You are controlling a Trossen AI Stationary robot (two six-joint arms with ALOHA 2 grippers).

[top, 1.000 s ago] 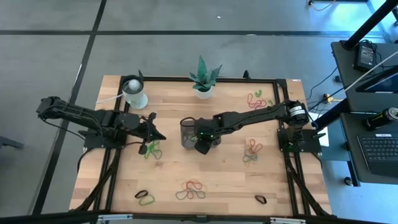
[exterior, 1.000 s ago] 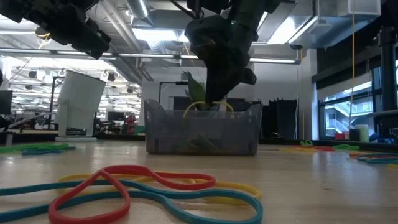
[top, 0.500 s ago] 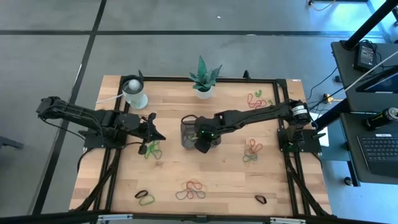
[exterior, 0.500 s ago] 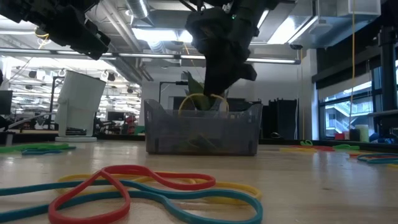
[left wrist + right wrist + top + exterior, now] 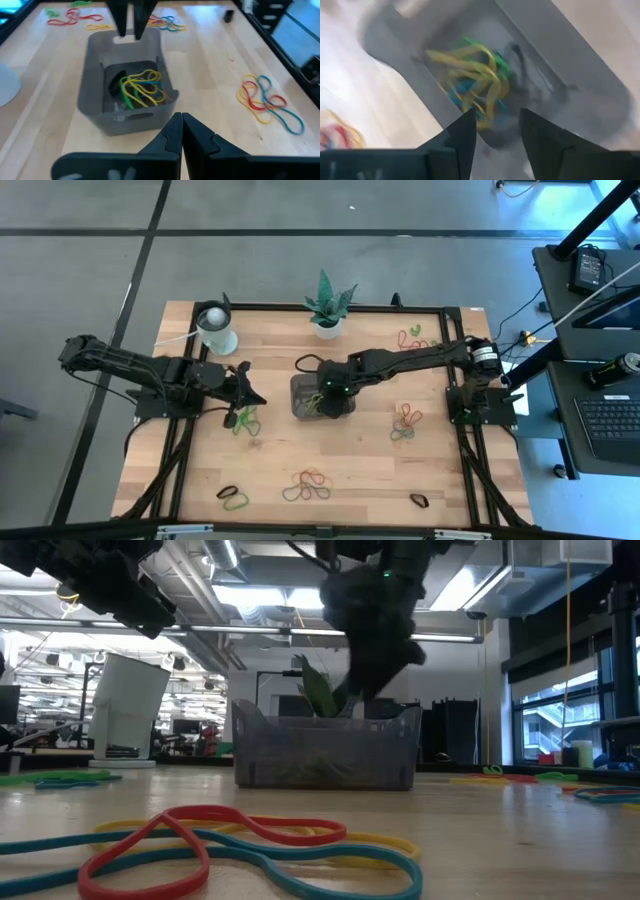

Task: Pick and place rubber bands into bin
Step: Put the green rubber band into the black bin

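Right pincer above bin, fingers spread, empty
Yellow and green rubber bands lie inside; left pincer clenched, hovering nearby over the desk

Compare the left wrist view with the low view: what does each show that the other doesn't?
Only the left wrist view looks down into the bin, showing the yellow and green rubber bands lying inside. Only the low view shows the potted plant's leaves behind the bin, the white cup on the left, and the room beyond. Both show the bin itself, the right gripper, open above its far end, and loose bands on the wooden table.
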